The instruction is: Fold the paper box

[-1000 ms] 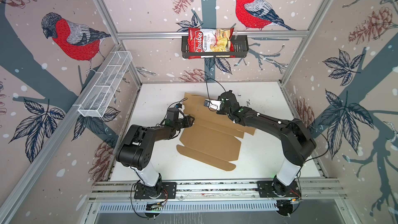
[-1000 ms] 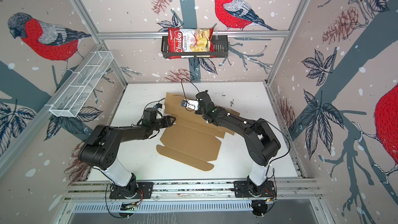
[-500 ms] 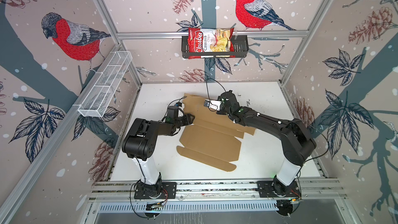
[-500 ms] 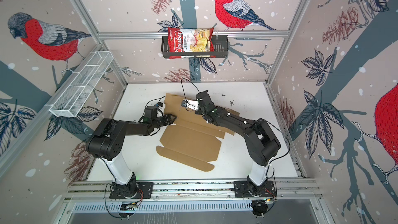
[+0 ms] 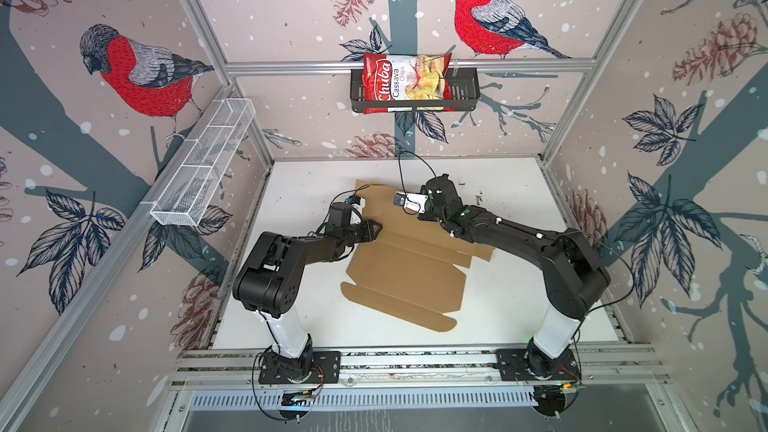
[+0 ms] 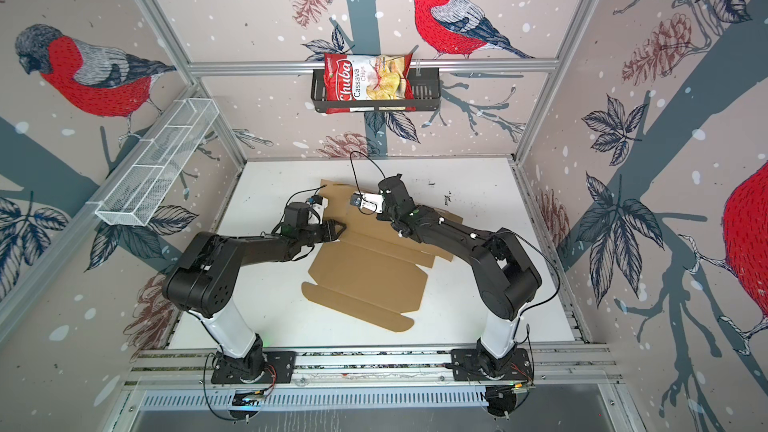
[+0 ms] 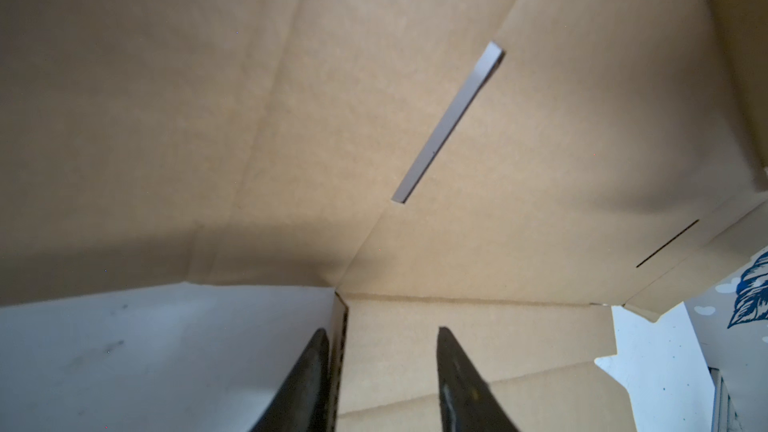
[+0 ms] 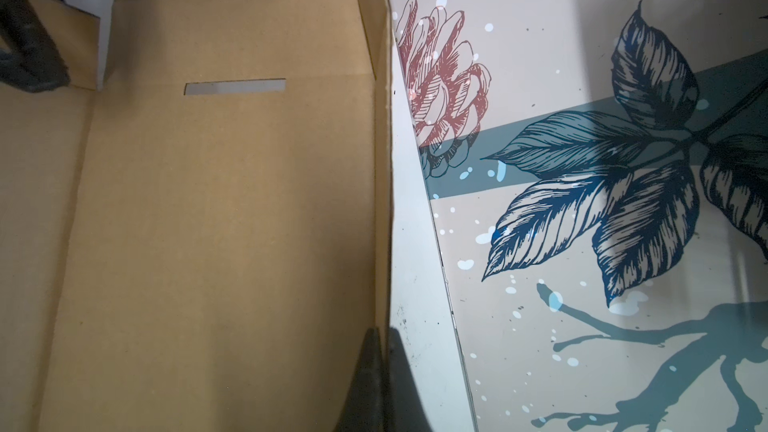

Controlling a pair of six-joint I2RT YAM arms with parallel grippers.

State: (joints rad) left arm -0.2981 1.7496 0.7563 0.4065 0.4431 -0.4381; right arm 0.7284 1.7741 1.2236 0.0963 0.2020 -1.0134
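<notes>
The left gripper [image 7: 382,329] had its jaws apart, straddling the cut edge of a side flap [image 7: 395,371] at the left rim of the paper box [image 5: 407,280]. The right gripper [image 8: 383,332] was pinched tight on an upturned strip along the box's far edge. The box lay mostly flat, an unfolded brown sheet between the two arms. If the left jaws closed off the edge, the flap would likely slip free. Pulling against the right grip could crease or tear the cardboard. Under the box was a scuffed white table [image 5: 511,297]. Beyond the box, a chips bag [image 5: 405,83] sat in a black basket [image 5: 467,95] on bird-patterned walls.
</notes>
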